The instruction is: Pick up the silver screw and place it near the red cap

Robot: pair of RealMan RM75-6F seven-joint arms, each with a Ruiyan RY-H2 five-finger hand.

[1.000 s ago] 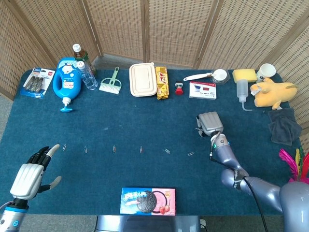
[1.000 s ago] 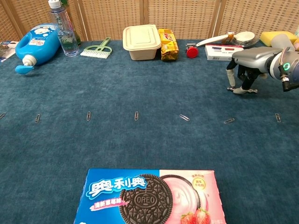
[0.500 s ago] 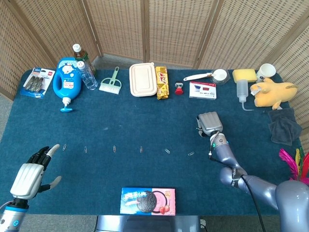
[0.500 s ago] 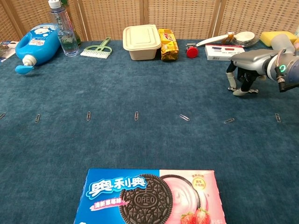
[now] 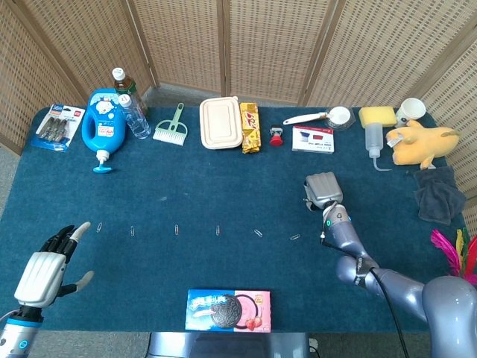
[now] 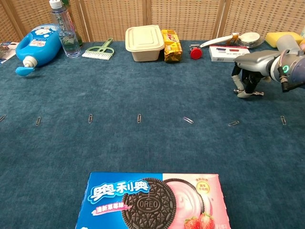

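Looked steeply down from high above over the whole table (image 5: 223, 179) in the head view, low and forward from nearer in the chest view, sharing the right hand (image 5: 322, 191) and surrounding cloth.

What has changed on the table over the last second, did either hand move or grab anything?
The right hand has crept slightly toward the back of the table, fingers pointing down at the cloth; whether it holds anything cannot be told. The left hand stayed open at the near left corner. The red cap, the paper clips and the Oreo box have not moved.
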